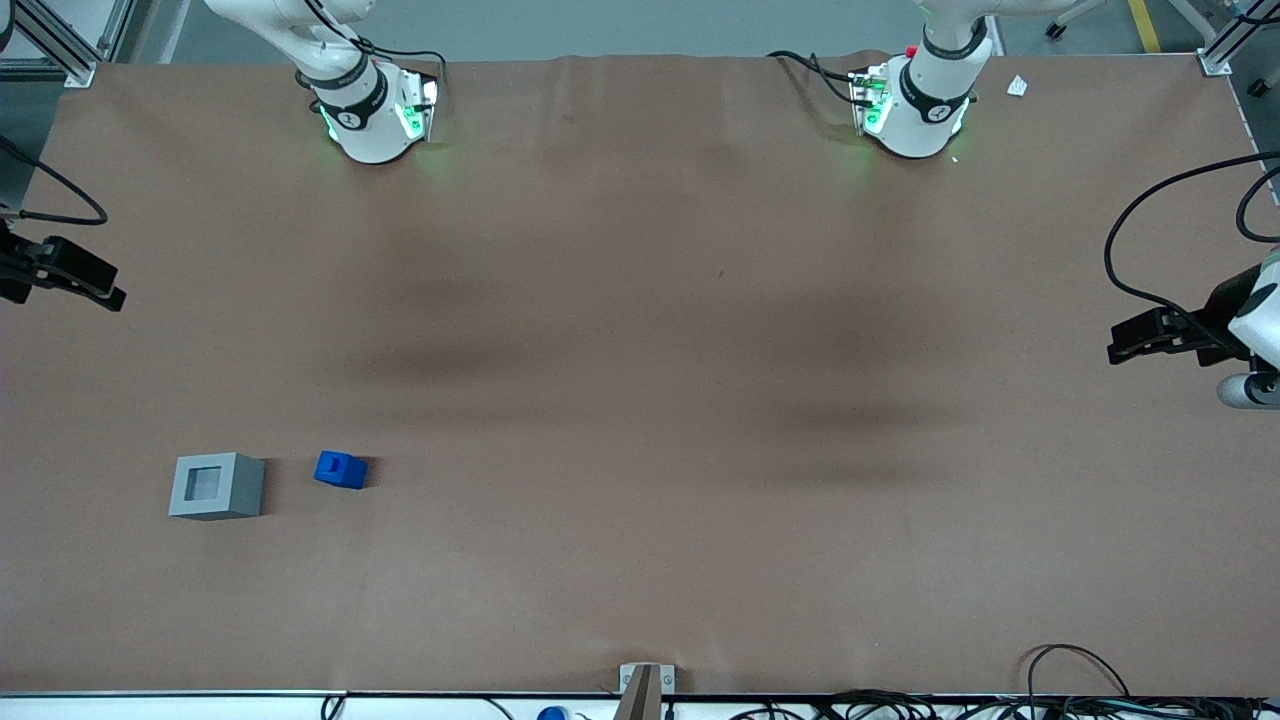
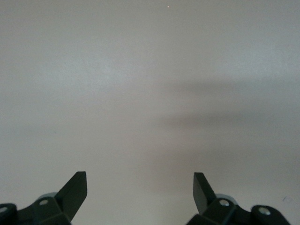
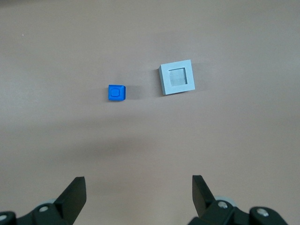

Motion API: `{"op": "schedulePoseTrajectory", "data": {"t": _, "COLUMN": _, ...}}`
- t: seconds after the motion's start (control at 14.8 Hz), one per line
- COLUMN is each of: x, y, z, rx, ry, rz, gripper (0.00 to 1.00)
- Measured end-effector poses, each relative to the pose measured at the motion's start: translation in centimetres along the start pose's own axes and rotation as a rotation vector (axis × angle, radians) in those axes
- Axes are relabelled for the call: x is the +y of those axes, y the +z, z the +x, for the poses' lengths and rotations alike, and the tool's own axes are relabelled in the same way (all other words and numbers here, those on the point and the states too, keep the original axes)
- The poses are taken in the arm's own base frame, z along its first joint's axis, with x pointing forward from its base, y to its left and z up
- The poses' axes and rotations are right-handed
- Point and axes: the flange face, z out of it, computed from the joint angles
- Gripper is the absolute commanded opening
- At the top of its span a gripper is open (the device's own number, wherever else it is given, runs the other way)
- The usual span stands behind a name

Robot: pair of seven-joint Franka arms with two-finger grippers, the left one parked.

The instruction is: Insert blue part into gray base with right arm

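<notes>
Starting the reach: the gripper [image 3: 139,194] hangs wide open and empty, high above the bench [image 1: 640,400]. Near the base [image 1: 216,486], apart from it, sits the blue part [image 1: 340,469]. Next move, as I judge: descend over the blue part and grasp it.

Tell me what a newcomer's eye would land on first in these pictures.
The bright blue part stands out at once on the brown table, toward the working arm's end. Right beside it, apart and not touching, sits the gray base, its square recess facing up and empty. The right arm's hand hangs high above both with its fingers open and holds nothing.
</notes>
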Motion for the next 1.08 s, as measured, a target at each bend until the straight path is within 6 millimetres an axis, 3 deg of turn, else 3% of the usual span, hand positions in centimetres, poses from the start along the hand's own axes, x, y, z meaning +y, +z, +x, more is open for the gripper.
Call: {"op": "schedulePoseTrajectory", "data": {"t": 1.08, "x": 1.0, "y": 0.0, "z": 0.0, "rx": -0.001, "ry": 0.014, "rz": -0.025, "gripper": 1.00}}
